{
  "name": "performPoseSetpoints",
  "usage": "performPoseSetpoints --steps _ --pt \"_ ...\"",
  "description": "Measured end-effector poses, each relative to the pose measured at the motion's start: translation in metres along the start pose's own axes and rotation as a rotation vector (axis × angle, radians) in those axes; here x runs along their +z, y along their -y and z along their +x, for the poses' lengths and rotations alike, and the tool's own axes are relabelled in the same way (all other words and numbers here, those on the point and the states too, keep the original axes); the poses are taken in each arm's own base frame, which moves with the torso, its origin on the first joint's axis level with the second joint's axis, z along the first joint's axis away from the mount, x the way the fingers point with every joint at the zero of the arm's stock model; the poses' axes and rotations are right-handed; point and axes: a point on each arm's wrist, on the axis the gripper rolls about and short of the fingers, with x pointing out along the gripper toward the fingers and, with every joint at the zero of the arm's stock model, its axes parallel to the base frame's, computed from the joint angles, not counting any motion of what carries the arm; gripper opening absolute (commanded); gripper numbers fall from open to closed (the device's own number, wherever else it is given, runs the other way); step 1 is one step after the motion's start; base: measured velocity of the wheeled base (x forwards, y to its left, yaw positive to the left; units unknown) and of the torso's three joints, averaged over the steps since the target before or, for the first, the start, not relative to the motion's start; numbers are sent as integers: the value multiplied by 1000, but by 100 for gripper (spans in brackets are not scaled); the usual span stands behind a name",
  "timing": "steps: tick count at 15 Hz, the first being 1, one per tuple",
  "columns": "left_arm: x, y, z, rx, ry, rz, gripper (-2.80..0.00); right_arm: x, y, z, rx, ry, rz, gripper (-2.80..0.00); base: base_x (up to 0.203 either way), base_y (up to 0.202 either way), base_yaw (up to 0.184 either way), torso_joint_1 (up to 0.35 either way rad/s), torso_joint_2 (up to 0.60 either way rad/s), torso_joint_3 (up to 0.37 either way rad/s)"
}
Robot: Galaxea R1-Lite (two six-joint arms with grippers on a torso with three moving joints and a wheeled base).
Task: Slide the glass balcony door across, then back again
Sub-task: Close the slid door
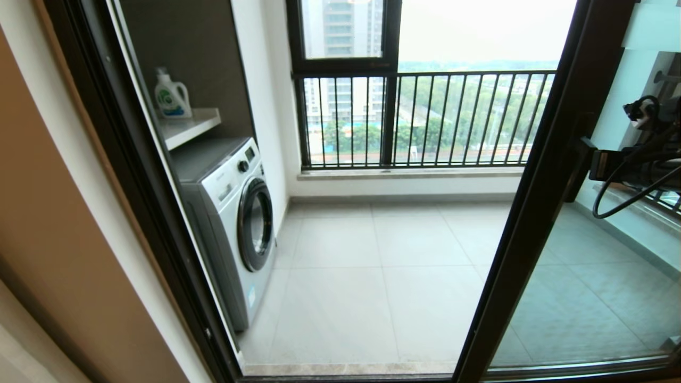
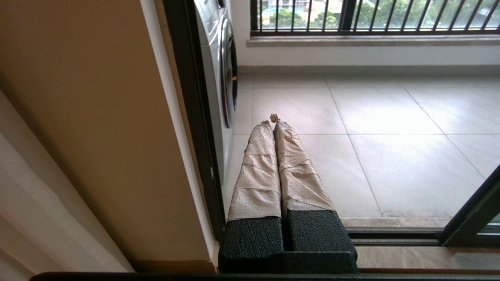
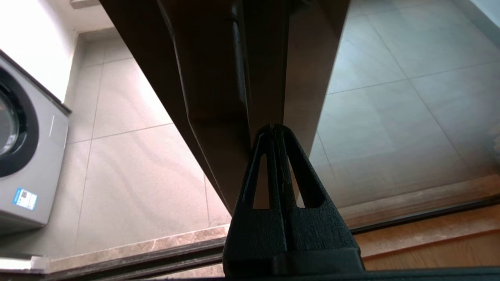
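The glass balcony door [image 1: 537, 213] stands slid well across to the right of the head view, its dark brown metal frame crossing the picture on a slant and leaving a wide opening onto the pale tiled balcony floor [image 1: 372, 276]. The right end effector [image 3: 274, 130], two black ribbed fingers pressed together with nothing between them, has its tip against the frame's inner edge just beside the black bar handle [image 3: 238, 58], a placing that looks meant for pushing the panel along its track rather than gripping it. In the head view that arm reaches in from the right, level with the handle, trailing a looped black cable [image 1: 617, 191]. The left end effector [image 2: 273, 125], its fingers wrapped in creased tan tape and likewise pressed together on nothing, hangs low near the left jamb [image 2: 191, 117], idle and apart from the door. Beyond the opening stand a white front-loading washing machine [image 1: 234, 213], a detergent bottle [image 1: 171, 96] on a shelf, and the outer window's black railing bars [image 1: 425, 117].
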Motion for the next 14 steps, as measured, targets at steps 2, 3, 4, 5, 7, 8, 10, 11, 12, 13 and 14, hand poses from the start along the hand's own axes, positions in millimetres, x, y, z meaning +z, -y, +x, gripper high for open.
performPoseSetpoints --steps 2,3,4,5,7,8,10,11,12,13,14 --pt "0 0 0 0 0 0 -280 -2 -11 -3 26 -5 -9 -280 0 0 0 0 0 0" --pt "0 0 0 0 0 0 -280 -2 -14 -5 38 -6 -11 -280 0 0 0 0 0 0" --pt "0 0 0 0 0 0 -280 -2 -18 -6 50 -7 -15 -280 0 0 0 0 0 0" --pt "0 0 0 0 0 0 -280 -3 -21 -7 60 -8 -17 -280 0 0 0 0 0 0" --pt "0 0 0 0 0 0 -280 -4 -27 -9 78 5 -24 -280 0 0 0 0 0 0" --pt "0 0 0 0 0 0 -280 -5 -30 -9 86 10 -28 -280 0 0 0 0 0 0" --pt "0 0 0 0 0 0 -280 -8 -37 -11 98 7 -34 -280 0 0 0 0 0 0" --pt "0 0 0 -1 0 0 -280 -8 -41 -12 107 7 -37 -280 0 0 0 0 0 0" --pt "0 0 0 0 0 0 -280 -9 -45 -14 116 4 -40 -280 0 0 0 0 0 0" --pt "0 0 0 0 0 0 -280 -10 -51 -16 130 2 -44 -280 0 0 0 0 0 0" --pt "0 0 0 0 0 0 -280 -12 -56 -18 145 -3 -42 -280 0 0 0 0 0 0"
